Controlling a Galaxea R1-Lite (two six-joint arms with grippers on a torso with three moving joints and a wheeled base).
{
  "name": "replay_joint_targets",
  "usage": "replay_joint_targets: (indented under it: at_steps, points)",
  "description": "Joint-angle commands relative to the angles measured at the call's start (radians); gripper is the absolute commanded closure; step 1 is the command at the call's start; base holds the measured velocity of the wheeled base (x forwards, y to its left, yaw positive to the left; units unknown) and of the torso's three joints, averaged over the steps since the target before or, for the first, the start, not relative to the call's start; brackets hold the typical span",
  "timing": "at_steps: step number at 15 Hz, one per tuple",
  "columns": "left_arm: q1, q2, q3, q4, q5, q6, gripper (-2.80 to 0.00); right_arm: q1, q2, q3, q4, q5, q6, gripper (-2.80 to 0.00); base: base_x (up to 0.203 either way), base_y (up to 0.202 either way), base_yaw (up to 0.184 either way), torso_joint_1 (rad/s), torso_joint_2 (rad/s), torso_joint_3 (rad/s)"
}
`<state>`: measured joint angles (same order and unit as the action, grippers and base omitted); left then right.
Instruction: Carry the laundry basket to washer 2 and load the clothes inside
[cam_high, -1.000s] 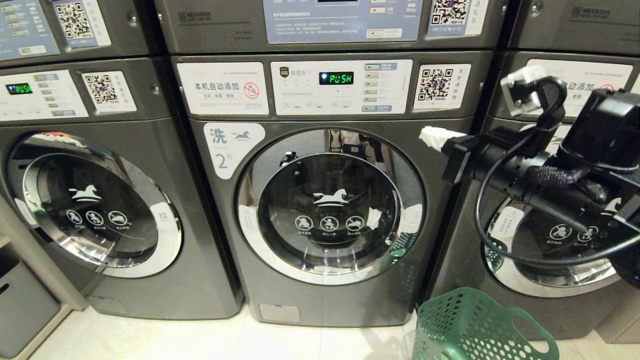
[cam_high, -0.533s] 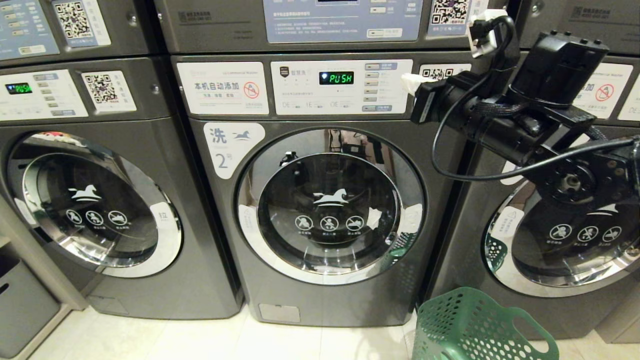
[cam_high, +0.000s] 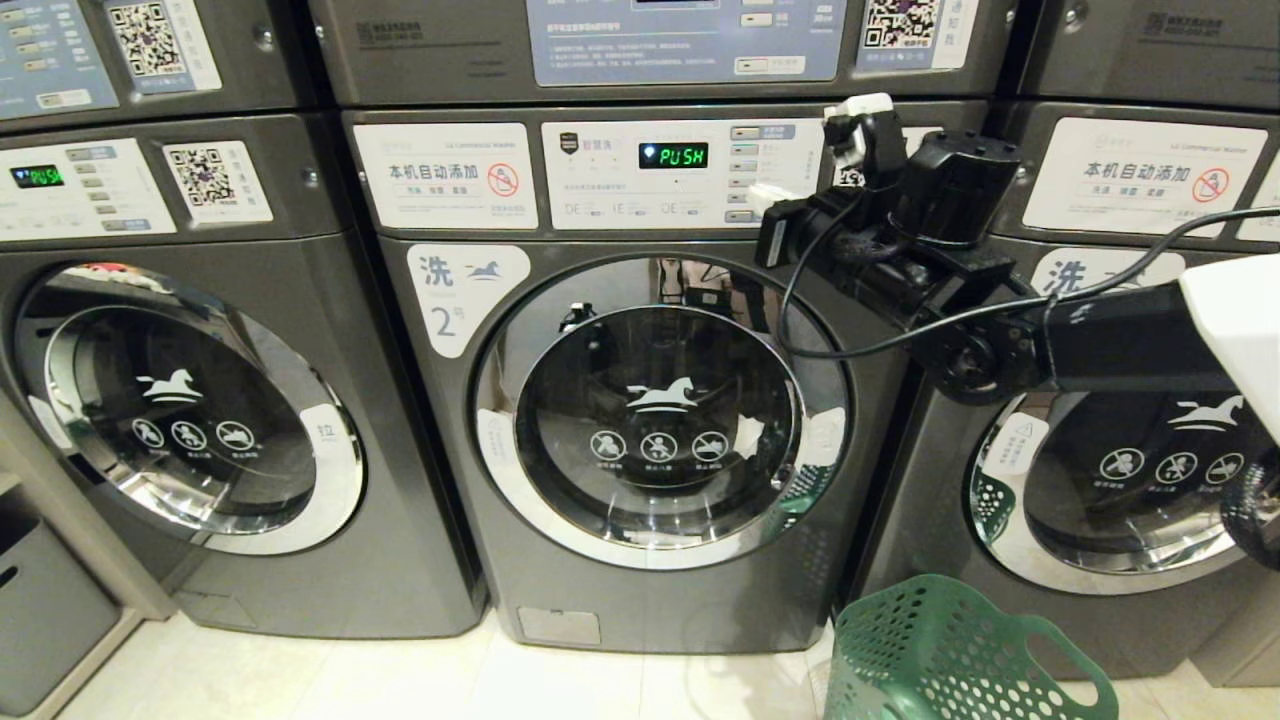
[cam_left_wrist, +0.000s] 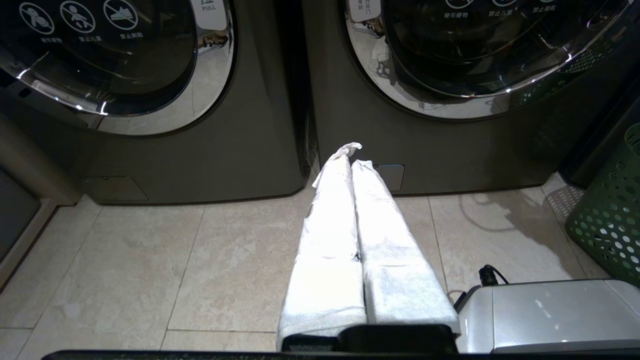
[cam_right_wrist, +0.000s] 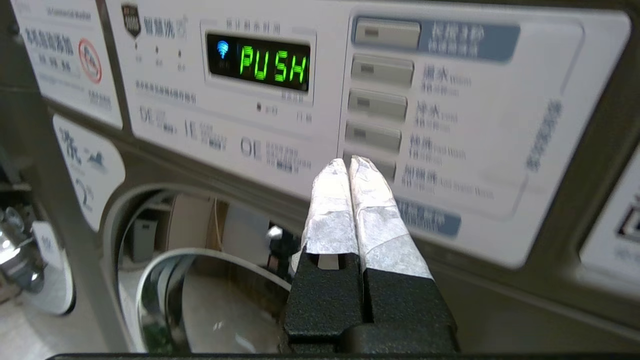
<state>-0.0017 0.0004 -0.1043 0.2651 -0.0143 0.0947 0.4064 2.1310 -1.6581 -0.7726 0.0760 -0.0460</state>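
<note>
Washer 2 (cam_high: 450, 300) stands in the middle of the head view with its round door (cam_high: 660, 410) closed and its display (cam_high: 672, 155) reading PUSH. The green laundry basket (cam_high: 950, 650) sits on the floor at the lower right, in front of the neighbouring machine; its side also shows in the left wrist view (cam_left_wrist: 610, 210). No clothes show. My right gripper (cam_high: 768, 193) is shut and empty, its taped tips (cam_right_wrist: 350, 162) right at the lowest grey button of washer 2's control panel. My left gripper (cam_left_wrist: 351, 155) is shut and empty, held low over the floor tiles.
Matching washers flank washer 2 on the left (cam_high: 190, 400) and right (cam_high: 1120, 480), with more machines stacked above. A grey bin (cam_high: 40, 600) stands at the far left. Pale floor tiles (cam_high: 400, 680) run along the front.
My right arm has swung left, from in front of the right-hand washer to washer 2's control panel. The basket and left arm have not moved.
</note>
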Motion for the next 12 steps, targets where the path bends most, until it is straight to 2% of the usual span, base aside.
replay_joint_targets:
  at_steps: [1,5,12]
  points:
    - [0.000,0.000,0.000,0.002,0.000,0.000,0.00,-0.002,0.080,-0.095,0.002,0.001,-0.001,0.00,0.000,0.000,0.000,0.000,0.00,0.000]
    - [0.000,0.000,0.000,0.002,0.000,0.000,0.00,-0.003,0.163,-0.296,0.098,0.002,-0.003,0.00,0.000,0.000,0.000,0.000,0.00,0.000]
    - [0.000,0.000,0.000,0.002,0.000,0.000,0.00,-0.009,0.180,-0.298,0.096,-0.001,-0.002,0.00,0.000,0.000,0.000,0.000,0.00,0.000]
